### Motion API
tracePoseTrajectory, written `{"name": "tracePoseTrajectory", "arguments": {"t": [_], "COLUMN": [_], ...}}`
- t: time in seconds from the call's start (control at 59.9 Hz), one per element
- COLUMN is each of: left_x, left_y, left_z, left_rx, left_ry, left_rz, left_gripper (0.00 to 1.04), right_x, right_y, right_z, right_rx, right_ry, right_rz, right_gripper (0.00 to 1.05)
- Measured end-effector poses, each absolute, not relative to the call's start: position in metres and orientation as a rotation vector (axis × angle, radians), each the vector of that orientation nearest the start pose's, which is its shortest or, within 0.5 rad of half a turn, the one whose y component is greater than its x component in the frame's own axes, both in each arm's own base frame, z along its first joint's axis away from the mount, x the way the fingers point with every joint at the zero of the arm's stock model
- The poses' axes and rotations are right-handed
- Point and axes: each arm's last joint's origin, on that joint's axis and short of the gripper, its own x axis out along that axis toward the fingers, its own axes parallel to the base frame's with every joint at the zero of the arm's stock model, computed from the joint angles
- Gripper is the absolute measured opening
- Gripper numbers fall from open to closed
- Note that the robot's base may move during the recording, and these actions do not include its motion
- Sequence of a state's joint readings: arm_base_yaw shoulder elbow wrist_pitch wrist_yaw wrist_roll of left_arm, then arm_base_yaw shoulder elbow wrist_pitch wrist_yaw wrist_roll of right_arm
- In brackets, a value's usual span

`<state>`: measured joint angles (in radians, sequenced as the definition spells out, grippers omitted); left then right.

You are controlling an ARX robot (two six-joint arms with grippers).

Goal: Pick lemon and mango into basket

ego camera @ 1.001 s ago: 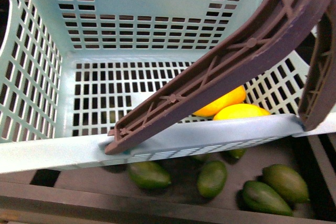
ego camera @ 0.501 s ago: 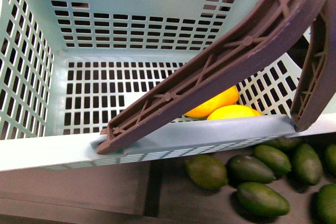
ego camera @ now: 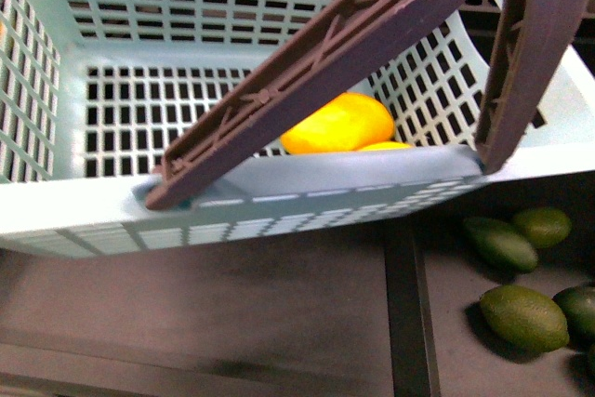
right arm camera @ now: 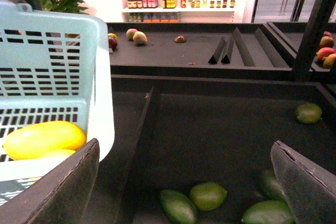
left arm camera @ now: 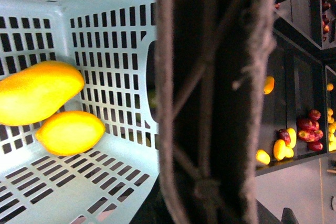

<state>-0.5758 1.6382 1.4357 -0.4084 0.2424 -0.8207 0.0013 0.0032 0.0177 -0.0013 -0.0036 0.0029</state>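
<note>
Jaws of the right gripper (right arm camera: 186, 182) stand wide apart with nothing between them; both dark fingers (right arm camera: 63, 187) show at the edges of the right wrist view, above a dark bin. Left gripper: its dark fingers show only in part at the bottom of the left wrist view, either side of the basket handle, so cannot tell how they stand. The left wrist view is filled through the middle by the brown basket handle (left arm camera: 215, 98), seen very close.

Pale blue slatted basket (ego camera: 307, 188) fills the upper front view, its handle crossing from 7 o'clock up toward 1 o'clock. Mango (ego camera: 337, 124) lies on the basket floor near the front wall, right of centre. Lemon (ego camera: 383, 146) sits just beside it at about 5 o'clock from the mango, mostly hidden by the basket rim. In the left wrist view mango (left arm camera: 38, 92) and lemon (left arm camera: 71, 132) are touching, in a corner of the basket (left arm camera: 115, 19).

Green oval fruits (ego camera: 522, 316) lie in the dark bin at 4 o'clock of the front view, outside the basket. Red and yellow fruits (left arm camera: 307, 132) sit on a far shelf in the left wrist view.
</note>
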Motion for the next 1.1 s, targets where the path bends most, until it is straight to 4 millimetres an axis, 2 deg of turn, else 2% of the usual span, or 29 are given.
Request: {"name": "tracePoseTrajectory", "arguments": {"t": [0.1,0.267,0.334,0.467,0.567,0.734,0.835,0.968,1.102], "left_x": [0.305,0.318,0.336,0.373,0.401,0.467,0.497,0.512,0.519], "left_y": [-0.207,-0.214,-0.207,-0.192,-0.181,-0.171,-0.167,-0.164,-0.161], "left_z": [0.321,0.315,0.313,0.301,0.283,0.239,0.227,0.218,0.195], "left_rx": [-0.654,-0.957,-1.057,-1.138,-1.18,-1.264,-1.328,-1.355,-1.36], "left_ry": [0.904,0.652,0.603,0.578,0.58,0.566,0.535,0.506,0.514], "left_rz": [-0.488,-0.116,-0.016,0.07,0.139,0.252,0.269,0.302,0.366], "left_gripper": [0.05,0.05,0.05,0.05,0.05,0.05,0.05,0.05,0.05], "right_x": [0.097,0.097,0.097,0.097,0.097,0.097,0.097,0.097,0.097], "right_y": [0.0,0.0,0.0,0.0,0.0,0.0,0.0,0.0,0.0], "right_z": [0.169,0.169,0.169,0.169,0.169,0.169,0.169,0.169,0.169], "right_rx": [0.003,0.003,0.003,0.003,0.003,0.003,0.003,0.003,0.003], "right_ry": [-0.013,-0.013,-0.013,-0.013,-0.013,-0.013,-0.013,-0.013,-0.013], "right_rz": [0.005,0.005,-0.001,-0.001,-0.001,-0.001,-0.001,-0.001,-0.001], "right_gripper": [0.96,0.96,0.96,0.96,0.96,0.96,0.96,0.96,0.96]}}
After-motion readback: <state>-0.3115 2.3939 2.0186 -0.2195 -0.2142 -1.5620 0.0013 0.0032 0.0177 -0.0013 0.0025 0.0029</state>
